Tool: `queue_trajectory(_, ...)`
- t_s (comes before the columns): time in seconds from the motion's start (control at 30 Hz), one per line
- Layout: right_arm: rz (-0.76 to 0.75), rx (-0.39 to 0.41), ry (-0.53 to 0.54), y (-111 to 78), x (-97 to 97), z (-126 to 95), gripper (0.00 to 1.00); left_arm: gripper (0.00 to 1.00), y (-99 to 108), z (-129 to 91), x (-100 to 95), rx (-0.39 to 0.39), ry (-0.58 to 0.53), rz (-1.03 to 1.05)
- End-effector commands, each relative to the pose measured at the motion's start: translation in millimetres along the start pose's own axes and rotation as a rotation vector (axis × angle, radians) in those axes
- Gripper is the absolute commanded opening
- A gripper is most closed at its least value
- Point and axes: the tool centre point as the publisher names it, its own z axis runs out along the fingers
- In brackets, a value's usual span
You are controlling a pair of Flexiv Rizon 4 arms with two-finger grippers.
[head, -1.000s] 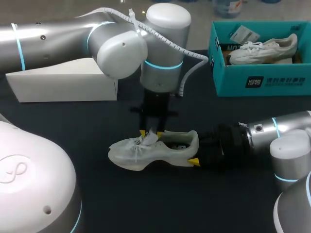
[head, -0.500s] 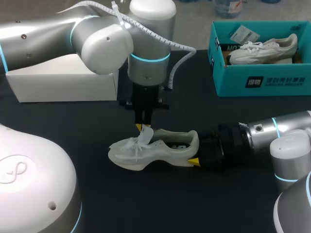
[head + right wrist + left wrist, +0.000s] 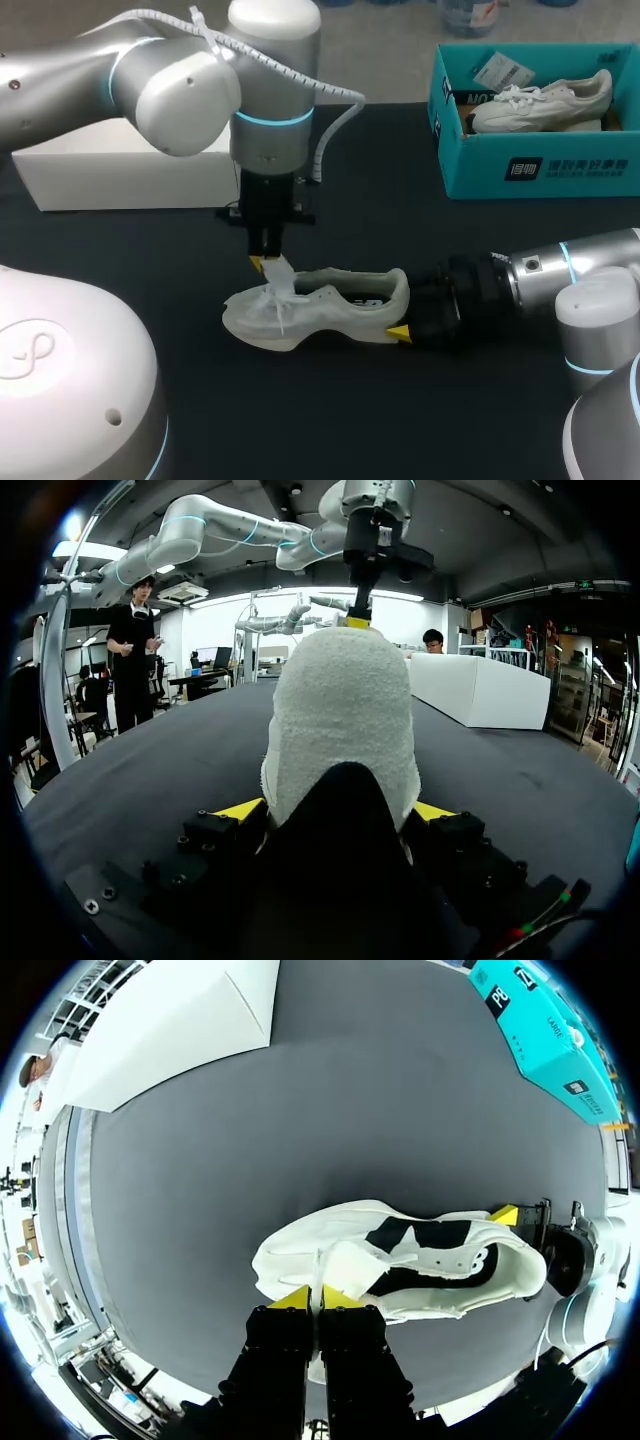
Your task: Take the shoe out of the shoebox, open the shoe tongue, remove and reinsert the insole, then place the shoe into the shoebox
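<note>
Head view gives me the white shoe (image 3: 315, 318) standing on its sole on the black table (image 3: 400, 220), toe towards my left arm and heel towards my right. My left arm comes in from the left and hangs straight down over the front of the shoe. The left tool (image 3: 268, 262) has its yellow tips pressed almost together, pinching the tongue (image 3: 278, 275), which stands lifted above the laces. From the left wrist camera I see the same grip: the two tips sit side by side with only a thin slit between them, the white flap caught there, and the shoe's dark inside open just ahead of the fingers.

My right arm lies low along the table from the right. The right tool (image 3: 402, 306) is clamped on the heel, one yellow tip showing at the near side of the sole. The right wrist camera shows the heel filling the space between its spread fingers, a yellow tip touching it on each side, with the left tool upright beyond the shoe's far end.

At the far right of the table stands the teal shoebox (image 3: 540, 165), well apart from the held shoe, with a second shoe (image 3: 545, 100) lying inside it. A white box (image 3: 130, 175) lies at the far left, behind my left arm.
</note>
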Motion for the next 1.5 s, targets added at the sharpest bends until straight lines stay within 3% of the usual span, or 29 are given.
queue_trajectory(0.03, 0.001, 0.004, -0.001, -3.5, 3.0, 4, 0.00, 0.00, -2, 6, -6.1, -0.009, 0.009, 0.001)
queue_trajectory(0.37, 0.001, 0.004, -0.001, -3.5, 3.0, 4, 0.00, 0.00, -2, -2, -4.3, -0.002, 0.024, 0.028)
queue_trajectory(0.4, 0.001, 0.004, -0.001, -3.5, 3.0, 4, 0.00, 0.20, -2, -4, -3.6, 0.001, 0.029, 0.035)
queue_trajectory(0.43, 0.001, 0.004, -0.001, -3.5, 3.0, 4, 0.00, 0.65, -2, -6, -2.7, 0.005, 0.034, 0.042)
queue_trajectory(0.47, 0.001, 0.004, -0.001, -3.5, 3.0, 4, 0.00, 1.00, -2, -8, -1.6, 0.014, 0.038, 0.052)
queue_trajectory(0.77, 0.001, 0.004, -0.001, -3.5, 3.0, 4, 0.00, 1.00, -5, -38, 10.0, 0.001, 0.048, 0.233)
queue_trajectory(0.87, 0.001, 0.004, -0.001, -3.5, 3.0, 4, 0.00, 1.00, -4, -55, 16.4, 0.008, 0.042, 0.425)
queue_trajectory(1.03, 0.001, 0.004, -0.001, -3.5, 3.0, 4, 0.00, 1.00, 12, -91, 24.4, 0.046, 0.004, 0.959)
queue_trajectory(1.5, 0.001, 0.004, -0.001, -3.5, 3.0, 4, 0.00, 1.00, 12, -91, 24.4, 0.046, 0.004, 0.959)
